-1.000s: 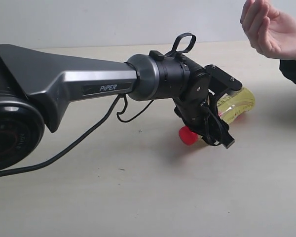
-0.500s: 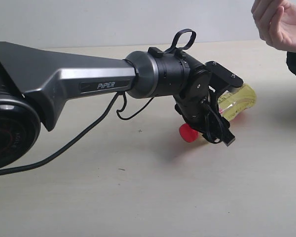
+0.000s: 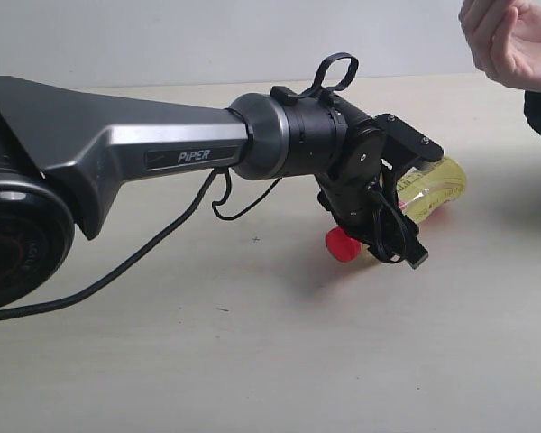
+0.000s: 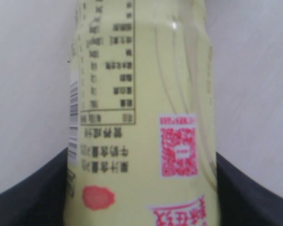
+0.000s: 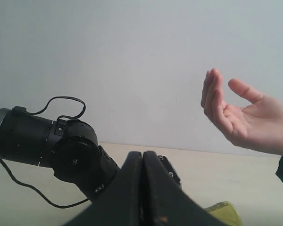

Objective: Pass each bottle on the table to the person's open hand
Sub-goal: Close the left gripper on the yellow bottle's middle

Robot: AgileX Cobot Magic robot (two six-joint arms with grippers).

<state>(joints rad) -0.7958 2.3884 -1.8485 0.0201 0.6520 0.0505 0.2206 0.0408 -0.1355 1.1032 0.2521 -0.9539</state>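
1. Now the person's open hand (image 3: pixel 514 41) is a little further from the yellow bottle (image 3: pixel 437 185) than a second ago, cupped palm-up, and has held there since.
2. The left hand (image 3: pixel 419 203) stays clamped across the yellow bottle, which has risen only slightly and lies low over the desk (image 3: pixel 252 361). I cannot tell whether it touches the desk.
3. The right hand (image 5: pixel 143 157) is pressed together, empty, high above the desk.
4. The grasp looks done, so the lift and the carry across to the person's open hand, well above the yellow bottle, remain.
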